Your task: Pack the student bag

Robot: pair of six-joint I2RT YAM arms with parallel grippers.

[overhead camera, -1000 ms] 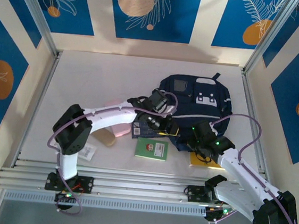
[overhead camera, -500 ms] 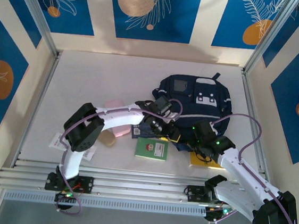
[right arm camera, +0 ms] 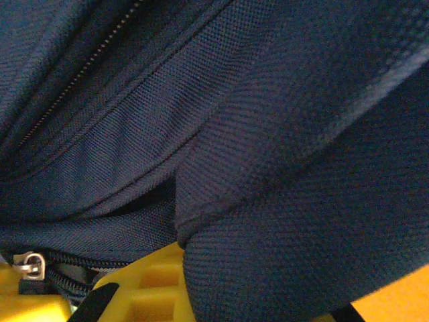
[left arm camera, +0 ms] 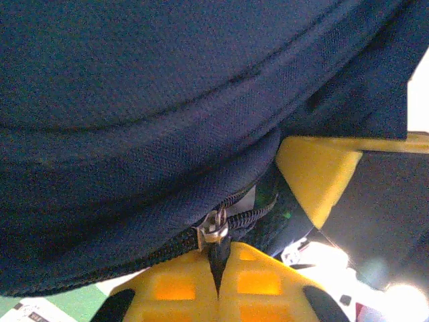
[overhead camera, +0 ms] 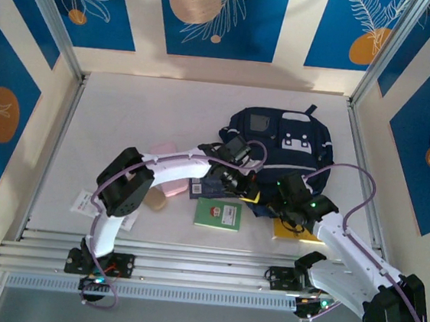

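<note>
The student bag [overhead camera: 279, 141], navy with a grey-white front patch, lies at the back right of the table. My left gripper [overhead camera: 244, 189] is at its near edge. In the left wrist view its yellow fingers [left arm camera: 167, 292] are shut together on the dark zipper pull [left arm camera: 217, 258] just below the metal slider [left arm camera: 216, 228]. My right gripper [overhead camera: 284, 195] sits right beside it, shut on a fold of the bag's fabric [right arm camera: 268, 255] that bulges between its yellow fingers [right arm camera: 144, 282]. One of those fingers [left arm camera: 315, 171] shows in the left wrist view.
A green book [overhead camera: 218, 215] lies in front of the bag, with a dark booklet [overhead camera: 199, 188] partly under the left arm. A yellow item [overhead camera: 294, 232] lies under the right arm. A pink object [overhead camera: 168, 187], a tan one [overhead camera: 153, 199] and paper tags [overhead camera: 84, 202] lie to the left.
My left gripper moved right to the bag's near edge and shut on the zipper pull. The right arm has not moved.
</note>
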